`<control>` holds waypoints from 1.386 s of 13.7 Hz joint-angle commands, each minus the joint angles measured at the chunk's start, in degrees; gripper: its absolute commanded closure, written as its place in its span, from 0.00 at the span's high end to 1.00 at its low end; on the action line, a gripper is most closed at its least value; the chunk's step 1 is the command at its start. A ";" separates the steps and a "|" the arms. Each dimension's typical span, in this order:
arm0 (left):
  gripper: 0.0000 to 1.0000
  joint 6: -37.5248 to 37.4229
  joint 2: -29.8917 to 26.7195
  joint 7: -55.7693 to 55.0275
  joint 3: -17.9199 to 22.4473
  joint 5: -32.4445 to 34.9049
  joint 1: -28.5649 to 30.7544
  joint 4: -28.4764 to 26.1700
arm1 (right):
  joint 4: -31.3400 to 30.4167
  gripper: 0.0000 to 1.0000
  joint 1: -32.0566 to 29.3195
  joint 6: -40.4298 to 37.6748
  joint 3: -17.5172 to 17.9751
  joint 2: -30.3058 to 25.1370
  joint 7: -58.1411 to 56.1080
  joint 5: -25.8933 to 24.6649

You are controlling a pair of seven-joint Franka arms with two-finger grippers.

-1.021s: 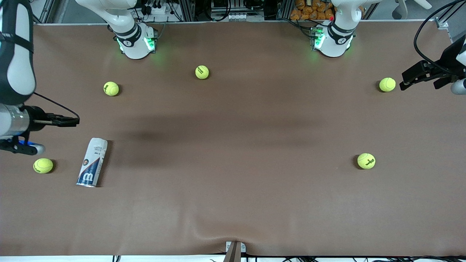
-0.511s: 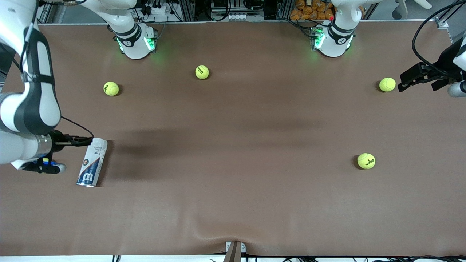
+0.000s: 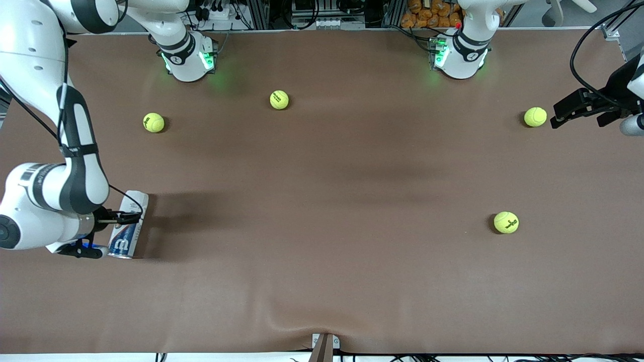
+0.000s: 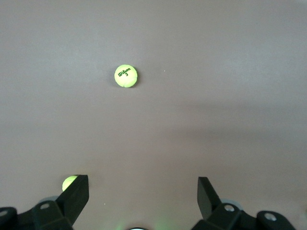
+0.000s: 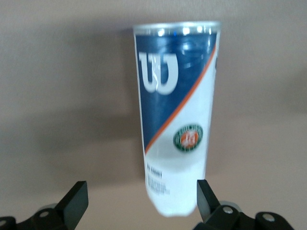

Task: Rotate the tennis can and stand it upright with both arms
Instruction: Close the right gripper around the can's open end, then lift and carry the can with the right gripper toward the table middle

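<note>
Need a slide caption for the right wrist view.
Open right hand poised over the lying tennis can, not yet gripping it.

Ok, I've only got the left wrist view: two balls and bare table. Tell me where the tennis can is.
Observer: The tennis can lies on its side at the right arm's end of the table, silvery rim toward the front camera.
Operator: Give me the right claw.
Observer: The right claw is open over the can, a finger on either side, not closed on it.
Operator: Now place my own claw on the table.
Observer: The left claw hangs open over the left arm's end of the table, next to a tennis ball.
</note>
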 commanded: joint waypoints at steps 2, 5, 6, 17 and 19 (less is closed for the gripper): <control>1.00 0.24 0.54 0.84 -0.28 -0.01 0.49 0.72 | -2.03 1.00 -0.97 4.21 0.45 1.00 -1.17 -0.54; 1.00 0.07 0.28 0.84 -0.28 -0.09 0.49 0.63 | -2.03 1.00 -2.20 6.58 0.36 2.41 -1.95 -0.81; 1.00 0.07 0.28 0.84 -0.28 -0.10 0.40 0.72 | -2.03 1.00 -2.20 7.20 0.36 2.76 -2.66 -0.81; 1.00 -0.46 0.28 0.84 -0.10 0.08 0.49 0.37 | -2.03 1.00 -2.56 10.02 0.36 6.63 -2.75 -0.90; 1.00 -0.46 0.19 1.36 -0.10 0.08 0.58 0.37 | -2.03 1.00 -2.56 10.10 0.36 6.98 -2.75 -0.90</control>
